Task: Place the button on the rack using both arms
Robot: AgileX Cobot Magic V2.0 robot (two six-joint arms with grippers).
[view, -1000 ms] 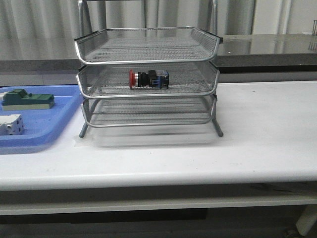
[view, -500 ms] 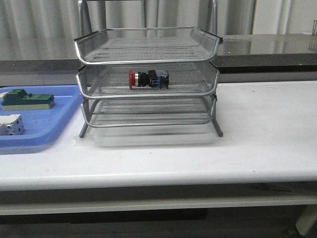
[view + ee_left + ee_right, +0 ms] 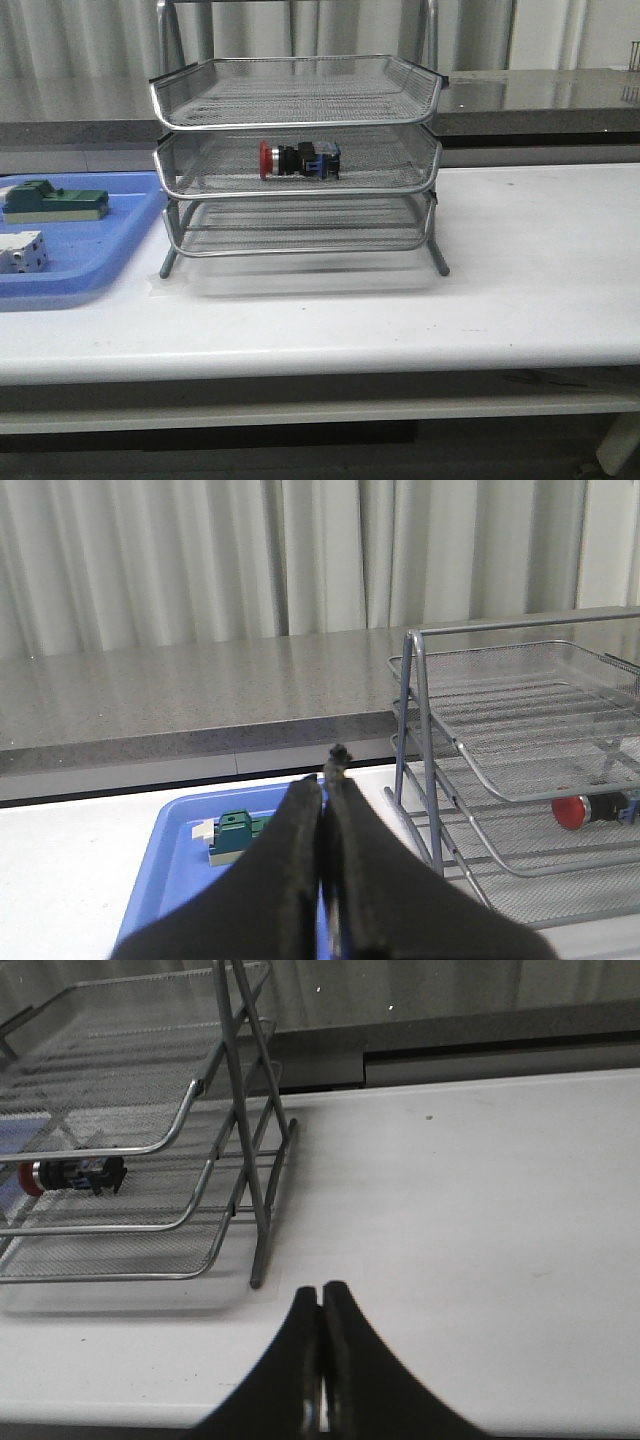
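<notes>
At the bottom of the left wrist view, the left gripper (image 3: pixel 325 810) has its two black fingers pressed flat together with nothing between them, and it hangs above a blue plastic tray (image 3: pixel 180 865). Beyond the fingertips, a green block (image 3: pixel 236 835) lies in that tray. At the bottom of the right wrist view, the right gripper (image 3: pixel 321 1345) is likewise closed tight on nothing, its fingers meeting in a thin seam over the bare white table (image 3: pixel 470 1220). Neither gripper touches the rack or the button, and neither arm appears in the front view. From the front, the rack (image 3: pixel 297 160) stands on the white table near the middle, a silver wire-mesh frame on thin legs with three stacked trays. The button (image 3: pixel 299 160) lies on its side in the middle tray, roughly centred, with its round red head pointing toward the robot's left and its blue rear block toward the right. The top and bottom trays hold nothing visible. Just to the left of the rack sits the blue plastic tray, with the green block near its far edge and a white block (image 3: pixel 22 251) closer to the front. A grey counter (image 3: pixel 540 95) and pale curtains fill the background behind the table.
</notes>
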